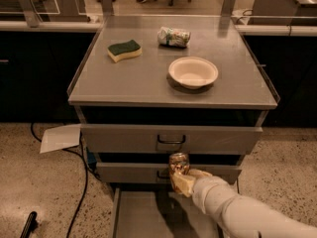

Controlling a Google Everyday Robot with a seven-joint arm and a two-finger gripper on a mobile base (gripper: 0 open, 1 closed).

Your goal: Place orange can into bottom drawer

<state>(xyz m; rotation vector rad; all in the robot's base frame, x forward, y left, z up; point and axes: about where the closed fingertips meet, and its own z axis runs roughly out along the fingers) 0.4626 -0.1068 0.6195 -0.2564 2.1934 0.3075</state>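
Observation:
My gripper [180,176] is shut on the orange can [179,163], a small shiny golden-orange can held upright. It hangs in front of the middle drawer's handle, above the back of the open bottom drawer [143,214]. That drawer is pulled out toward me and shows a flat grey floor and thin side walls. My white arm [242,213] reaches in from the lower right and covers the drawer's right part.
On the cabinet top [148,83] lie a green-and-yellow sponge [124,50], a white-and-green can [174,36] on its side and a white bowl [193,72]. The top drawer [171,139] is shut. A paper sheet [60,138] and a black cable [81,182] lie on the floor at left.

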